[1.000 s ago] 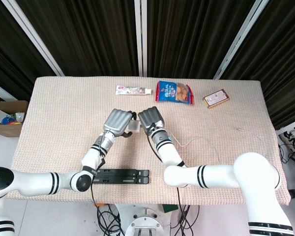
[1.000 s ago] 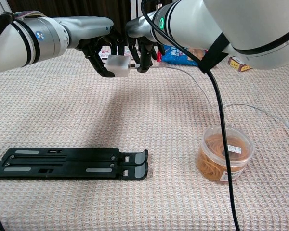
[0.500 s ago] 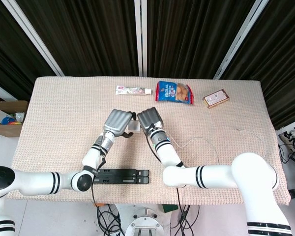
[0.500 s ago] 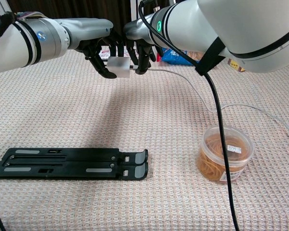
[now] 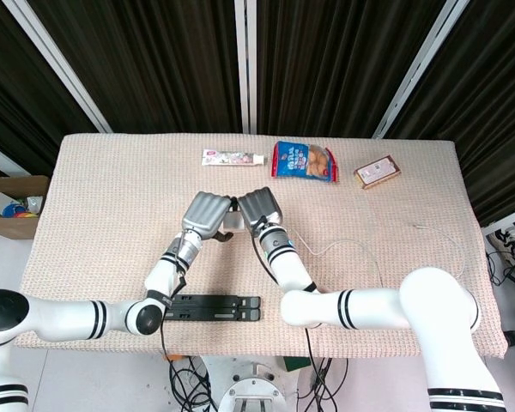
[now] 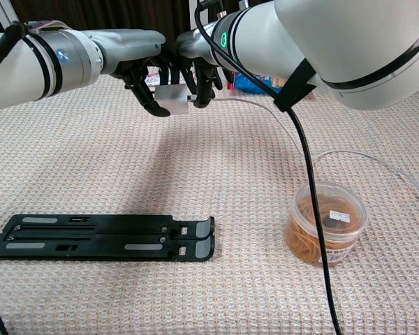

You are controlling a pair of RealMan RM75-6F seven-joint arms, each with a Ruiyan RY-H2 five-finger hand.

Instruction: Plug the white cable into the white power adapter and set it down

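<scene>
The white power adapter [image 6: 173, 100] hangs above the table's middle, held in the curled fingers of my left hand [image 6: 148, 82]. In the head view only a sliver of the adapter [image 5: 234, 221] shows between the two hands. My right hand [image 6: 199, 73] pinches the plug end of the white cable [image 6: 265, 110] right against the adapter's right face. From there the cable trails right over the cloth [image 5: 360, 249] to the table's right side. The two hands, left hand [image 5: 205, 214] and right hand [image 5: 258, 209], nearly touch.
A black folded stand [image 6: 101, 236] lies near the front edge. A clear tub of rubber bands [image 6: 323, 222] sits front right. At the back are a white tube [image 5: 233, 158], a blue snack bag [image 5: 305, 160] and a small box [image 5: 378, 172].
My right hand has barely moved, and the plug still sits against the adapter. Both hands have stayed at the same height.
</scene>
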